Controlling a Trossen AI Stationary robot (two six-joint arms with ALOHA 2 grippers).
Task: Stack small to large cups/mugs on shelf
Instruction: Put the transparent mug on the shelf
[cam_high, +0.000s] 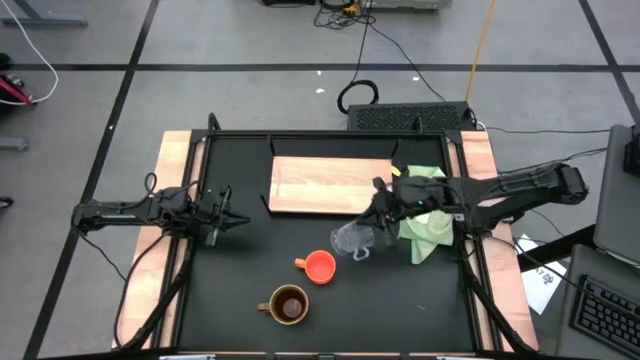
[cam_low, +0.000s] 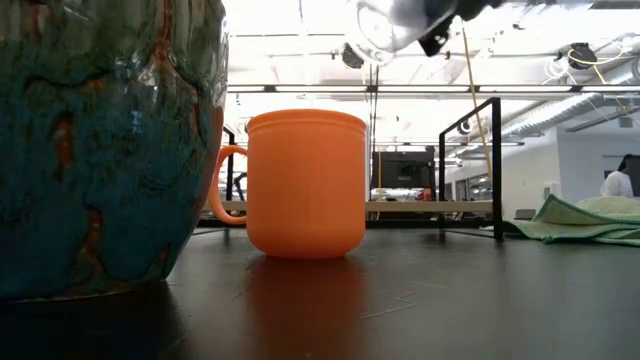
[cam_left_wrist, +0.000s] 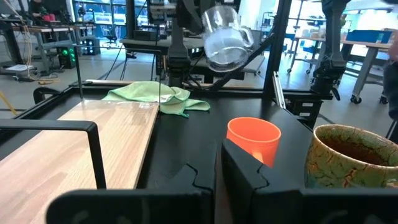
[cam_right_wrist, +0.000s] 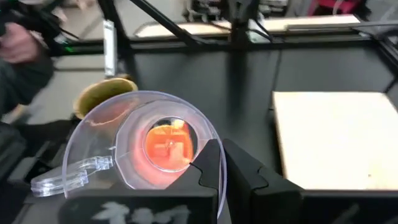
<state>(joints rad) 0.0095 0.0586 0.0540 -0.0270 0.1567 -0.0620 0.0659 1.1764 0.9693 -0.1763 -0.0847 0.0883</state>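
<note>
**Glass cup held above the table**

The right gripper (cam_high: 372, 225) clamps the rim of the small clear glass cup (cam_high: 351, 239), holding it in the air, tilted on its side, above the dark table (cam_high: 240, 270) just off the near edge of the flat light-wood shelf board (cam_high: 325, 184). The mid-sized orange handled cup (cam_high: 318, 266) stands upright on the table near it, the larger brown handled mug (cam_high: 287, 305) beyond. A light green cloth (cam_high: 425, 225) lies beneath the right arm. The left gripper (cam_high: 228, 218) waits at the table's left side, fingers almost together.
</note>
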